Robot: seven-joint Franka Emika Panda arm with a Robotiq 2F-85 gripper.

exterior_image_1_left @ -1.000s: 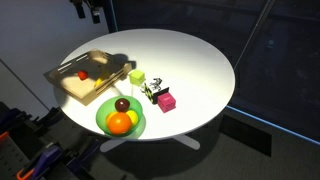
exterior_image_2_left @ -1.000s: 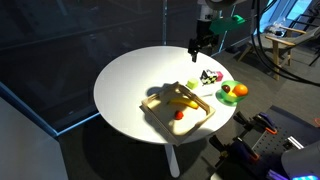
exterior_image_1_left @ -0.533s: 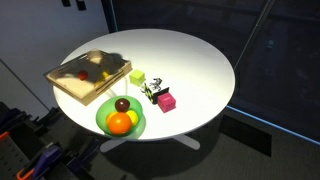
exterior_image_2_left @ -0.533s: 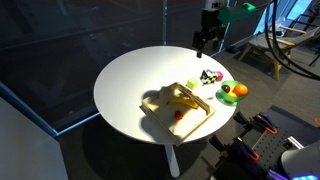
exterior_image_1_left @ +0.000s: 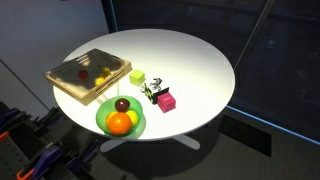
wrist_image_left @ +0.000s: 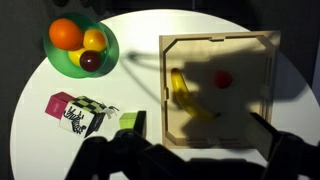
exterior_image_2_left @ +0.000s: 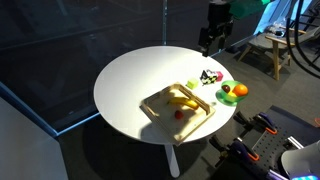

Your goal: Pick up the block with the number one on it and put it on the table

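Blackish block (wrist_image_left: 88,112) with whitish marks

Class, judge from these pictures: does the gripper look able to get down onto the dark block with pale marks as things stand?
Probably yes. The gripper hangs high above the table, and nothing covers the dark block. The magenta cube close beside it may crowd a grasp.

You have 3 cubes: 1 magenta cube (wrist_image_left: 58,103), 1 dark block (wrist_image_left: 85,118), 1 yellow-green cube (wrist_image_left: 130,122). You also have 1 tray (wrist_image_left: 220,38) with 2 items (wrist_image_left: 181,88) and 1 bowl (wrist_image_left: 62,62) with 4 fruits (wrist_image_left: 66,33).
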